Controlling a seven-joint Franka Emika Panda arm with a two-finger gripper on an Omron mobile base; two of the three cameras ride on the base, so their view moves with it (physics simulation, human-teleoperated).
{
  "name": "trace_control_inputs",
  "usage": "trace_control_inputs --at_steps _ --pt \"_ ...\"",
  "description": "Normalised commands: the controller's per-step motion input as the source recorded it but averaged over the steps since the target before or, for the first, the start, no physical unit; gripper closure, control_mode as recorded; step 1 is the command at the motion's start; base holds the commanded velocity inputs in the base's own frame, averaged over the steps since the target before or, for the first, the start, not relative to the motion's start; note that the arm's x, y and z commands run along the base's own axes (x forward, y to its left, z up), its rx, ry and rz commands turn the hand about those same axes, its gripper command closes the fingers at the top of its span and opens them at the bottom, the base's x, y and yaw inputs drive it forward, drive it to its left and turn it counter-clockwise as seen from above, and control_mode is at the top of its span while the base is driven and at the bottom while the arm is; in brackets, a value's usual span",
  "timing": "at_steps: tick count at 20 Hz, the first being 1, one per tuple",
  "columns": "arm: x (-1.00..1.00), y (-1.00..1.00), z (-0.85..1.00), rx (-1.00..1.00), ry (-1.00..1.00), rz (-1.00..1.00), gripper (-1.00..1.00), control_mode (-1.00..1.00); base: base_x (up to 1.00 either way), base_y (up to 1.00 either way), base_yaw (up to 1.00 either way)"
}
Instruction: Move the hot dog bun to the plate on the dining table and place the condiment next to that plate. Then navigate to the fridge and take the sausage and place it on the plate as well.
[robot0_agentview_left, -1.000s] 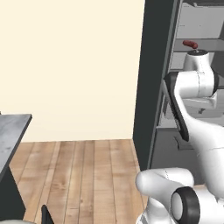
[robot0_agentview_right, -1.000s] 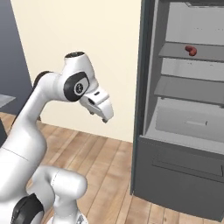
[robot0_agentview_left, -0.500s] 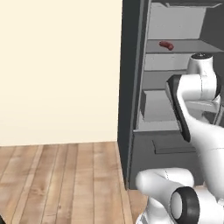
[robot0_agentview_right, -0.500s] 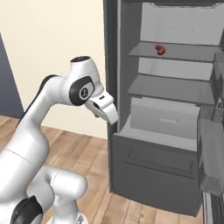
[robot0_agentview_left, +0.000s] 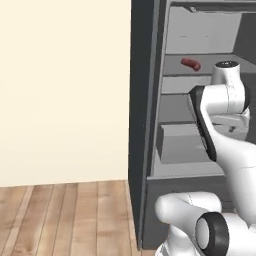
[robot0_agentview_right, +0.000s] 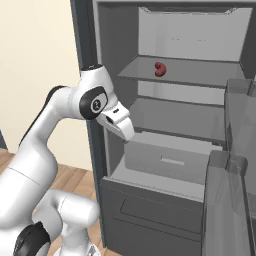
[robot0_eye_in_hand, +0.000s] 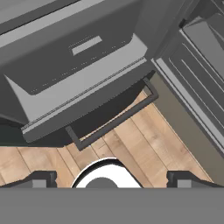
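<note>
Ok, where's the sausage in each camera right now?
Left base view: sausage upper right, on the fridge's upper shelf.
Right base view: sausage upper middle, on that shelf.
Hand view: looks down at the fridge's lower drawers and the wood floor, not up at that shelf.
Shared landmark: the pale drawer below the shelves.

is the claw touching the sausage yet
Apart. Right base view: the sausage lies on an upper fridge shelf, while the open claw hangs well below it.
</note>
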Motion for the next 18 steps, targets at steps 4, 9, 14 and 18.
trace_control_inputs --at_steps 4,9,14,18 --pt "0.0 0.0 0.0 0.0 0.0 0.0 -1.0 1.0 0.7 -0.29 -0.02" --pt "0.0 0.0 0.0 0.0 0.0 0.0 -1.0 1.0 0.84 0.06 0.0" --pt "-0.27 0.0 0.51 -0.07 -0.48 0.05 -1.0 -1.0 0.0 0.0 0.0" --pt "-0.05 0.06 0.99 -0.1 -0.68 0.17 -1.0 -1.0 0.0 0.0 0.0"
